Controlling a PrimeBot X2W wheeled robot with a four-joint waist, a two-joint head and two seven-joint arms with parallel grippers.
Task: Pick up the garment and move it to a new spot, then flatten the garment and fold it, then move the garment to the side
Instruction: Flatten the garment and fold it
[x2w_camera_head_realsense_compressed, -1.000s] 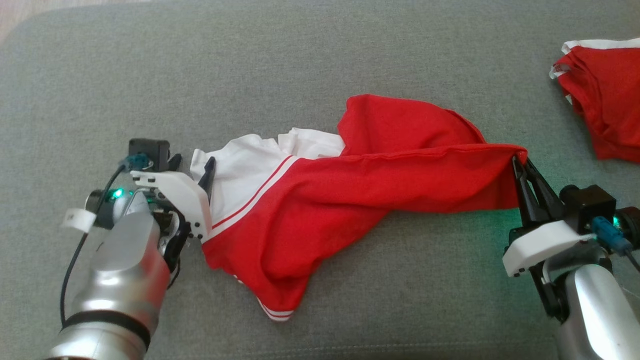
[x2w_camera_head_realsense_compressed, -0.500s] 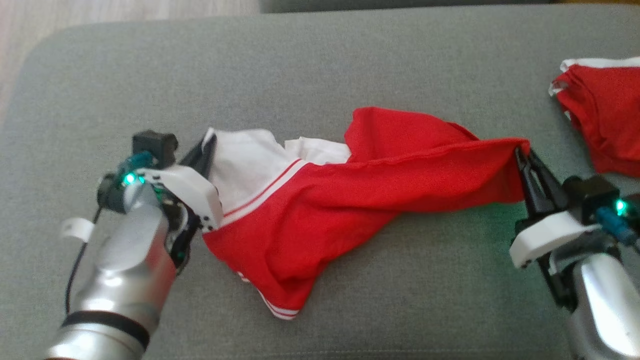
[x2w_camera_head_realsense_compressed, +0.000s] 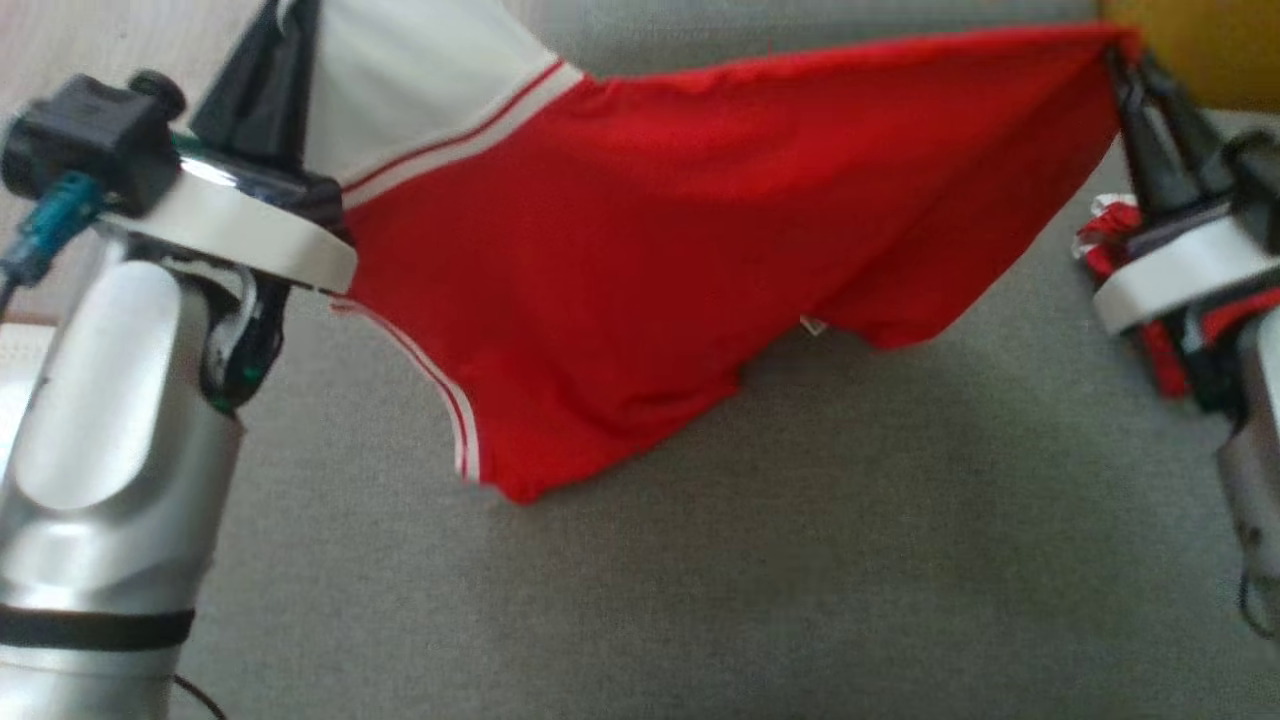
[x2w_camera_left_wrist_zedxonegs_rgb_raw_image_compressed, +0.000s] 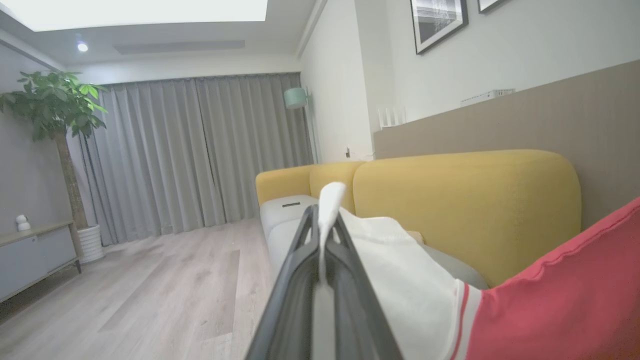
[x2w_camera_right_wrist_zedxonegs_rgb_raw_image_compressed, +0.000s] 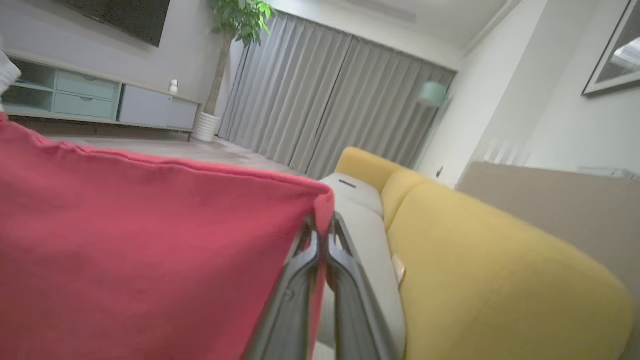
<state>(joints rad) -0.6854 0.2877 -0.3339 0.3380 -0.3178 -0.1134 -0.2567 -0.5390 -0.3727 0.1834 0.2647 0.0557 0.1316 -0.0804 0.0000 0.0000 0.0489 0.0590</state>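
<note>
The garment (x2w_camera_head_realsense_compressed: 680, 230) is red with a white end and red-white stripes. It hangs stretched in the air above the grey sofa seat (x2w_camera_head_realsense_compressed: 800, 560). My left gripper (x2w_camera_head_realsense_compressed: 275, 30) is shut on its white corner at the upper left. In the left wrist view, white cloth (x2w_camera_left_wrist_zedxonegs_rgb_raw_image_compressed: 400, 280) is pinched between the dark fingers (x2w_camera_left_wrist_zedxonegs_rgb_raw_image_compressed: 300, 280) of the left gripper (x2w_camera_left_wrist_zedxonegs_rgb_raw_image_compressed: 322, 212). My right gripper (x2w_camera_head_realsense_compressed: 1125, 50) is shut on the red corner at the upper right. In the right wrist view the red cloth (x2w_camera_right_wrist_zedxonegs_rgb_raw_image_compressed: 150, 250) hangs to the left of the right gripper (x2w_camera_right_wrist_zedxonegs_rgb_raw_image_compressed: 322, 225), which clamps its corner.
A second red and white garment (x2w_camera_head_realsense_compressed: 1110, 240) lies on the seat behind my right wrist. A yellow backrest (x2w_camera_left_wrist_zedxonegs_rgb_raw_image_compressed: 465, 210) runs along the sofa's far side. Wooden floor (x2w_camera_left_wrist_zedxonegs_rgb_raw_image_compressed: 150, 290) lies beyond the seat's left end.
My left gripper has shut on the white corner. Both arms have lifted the garment off the seat and pulled it taut. The head view has shifted as well.
</note>
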